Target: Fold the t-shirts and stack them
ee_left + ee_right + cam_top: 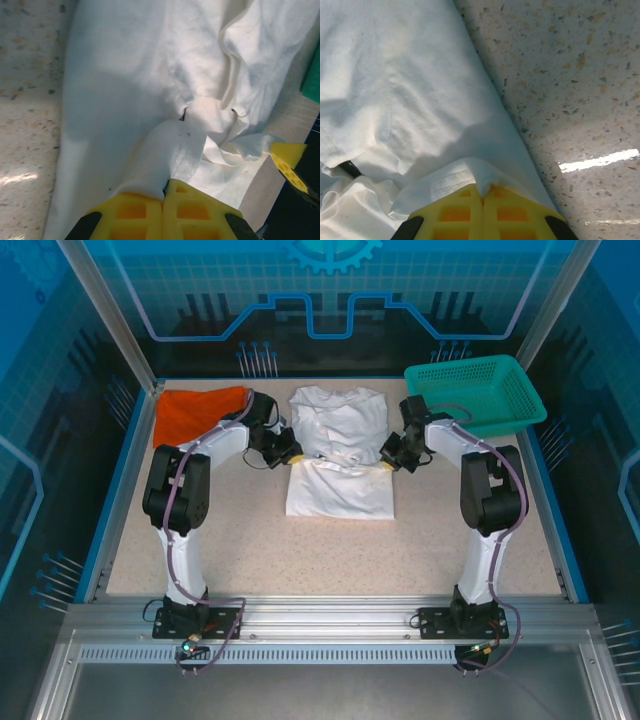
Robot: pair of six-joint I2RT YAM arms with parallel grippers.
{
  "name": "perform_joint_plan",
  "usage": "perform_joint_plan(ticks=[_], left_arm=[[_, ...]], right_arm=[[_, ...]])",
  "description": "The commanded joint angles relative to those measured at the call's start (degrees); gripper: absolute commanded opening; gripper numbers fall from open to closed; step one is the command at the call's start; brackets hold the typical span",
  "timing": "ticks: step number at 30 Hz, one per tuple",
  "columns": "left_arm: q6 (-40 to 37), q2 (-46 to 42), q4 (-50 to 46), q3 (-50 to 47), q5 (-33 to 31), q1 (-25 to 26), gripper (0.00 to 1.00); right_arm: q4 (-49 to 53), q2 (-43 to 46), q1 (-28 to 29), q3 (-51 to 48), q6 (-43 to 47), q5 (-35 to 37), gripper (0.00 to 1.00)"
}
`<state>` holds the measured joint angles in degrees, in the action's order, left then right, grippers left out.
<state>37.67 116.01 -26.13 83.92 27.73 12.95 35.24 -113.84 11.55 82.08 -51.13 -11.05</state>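
At my left fingers (137, 215) the large white cloth t-shirt (125, 100) looks soft and matt, a fine knit creased into loose folds. At my right fingers (455, 215) I see its stitched hem. Both pairs of fingers are bright yellow and matt, moulded with square recesses; plastic or rubber, I cannot tell. Just right of the right fingers the speckled stone-look desk (570, 75) is smooth and glossy, with a streak of glare. Left of the left fingers, the plain orange-red cloth shirt (195, 412) is matt and rumpled. Beyond the right fingers, the teal plastic mesh basket (480, 390) shows a slight sheen.
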Motion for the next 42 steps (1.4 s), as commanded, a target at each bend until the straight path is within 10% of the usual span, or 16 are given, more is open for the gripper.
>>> perform_joint_plan(ticks=[1, 22, 27, 33, 42], left_arm=[[-2.4, -2.2, 3.9, -1.2, 4.3, -0.4, 0.0], [-2.2, -3.0, 11.2, -6.8, 2.2, -2.2, 0.04], [-0.7, 0.0, 5.3, -3.6, -2.9, -2.8, 0.53], [0.4, -7.8, -1.0, -1.7, -13.0, -2.8, 0.72], [1.2, -21.1, 0.2, -9.8, -15.8, 9.3, 0.4]], right_arm=[[-2.5, 2.9, -1.1, -0.9, -1.0, -1.3, 0.0], [-4.6, 1.1, -3.2, -0.3, -1.1, -1.7, 0.0], [-0.7, -1.2, -3.8, 3.7, 0.2, -0.5, 0.16], [1.7, 3.9, -4.3, 4.5, 3.5, 0.1, 0.56], [-9.2, 19.3, 3.1, -13.6, 6.3, -6.4, 0.36]])
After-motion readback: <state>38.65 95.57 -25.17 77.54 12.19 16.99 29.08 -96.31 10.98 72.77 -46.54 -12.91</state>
